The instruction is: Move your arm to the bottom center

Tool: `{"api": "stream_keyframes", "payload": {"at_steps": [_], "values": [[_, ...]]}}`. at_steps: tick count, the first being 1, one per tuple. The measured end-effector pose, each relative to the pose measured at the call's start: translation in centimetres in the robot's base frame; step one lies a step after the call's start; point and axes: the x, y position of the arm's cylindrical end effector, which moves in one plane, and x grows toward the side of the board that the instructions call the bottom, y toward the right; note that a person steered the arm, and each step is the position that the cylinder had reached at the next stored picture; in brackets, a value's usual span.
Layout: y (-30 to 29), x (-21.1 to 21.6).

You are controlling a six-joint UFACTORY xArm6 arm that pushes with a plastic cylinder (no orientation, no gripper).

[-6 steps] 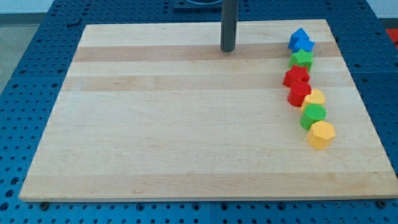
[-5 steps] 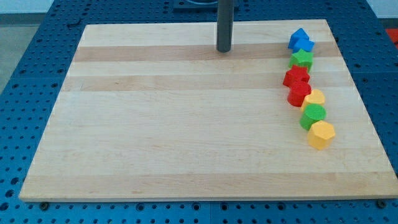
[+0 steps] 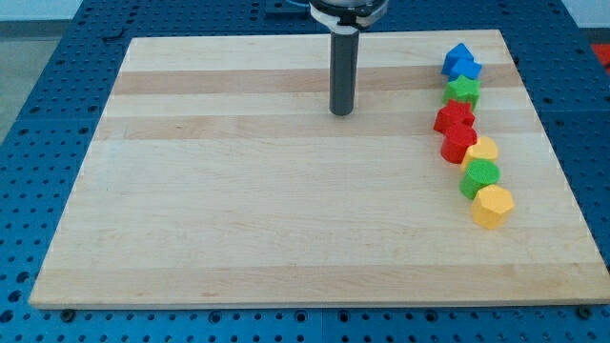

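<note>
1. Wooden board (image 3: 238,210), smooth and bare: my tip (image 3: 341,112) should slide easily to the bottom centre, far below.
2. Blocks (image 3: 467,133) sit well right of it (light, nothing to grasp).
3. No pincer exists.

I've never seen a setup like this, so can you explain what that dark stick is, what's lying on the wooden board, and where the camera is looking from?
The dark stick is a robot arm's rod; it has no hand and holds nothing. My tip rests on the wooden board, near the view's top centre, well apart from the blocks. It only pushes things by sliding.

One camera looks down at the board; its mounting isn't on record.

Along the view's right runs a chain of small blocks: two blue, green, two red, yellow, green, yellow.
</note>
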Motion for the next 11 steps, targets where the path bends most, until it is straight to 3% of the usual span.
{"api": "stream_keyframes", "payload": {"at_steps": [1,2,3,4,5,7,8,10,11], "values": [[0.4,0.3],[0.9,4.6],[0.9,5.0],[-0.2,5.7],[-2.5,10.3],[-3.4,12.2],[-3.3,19.1],[-2.7,21.6],[0.3,24.3]]}}
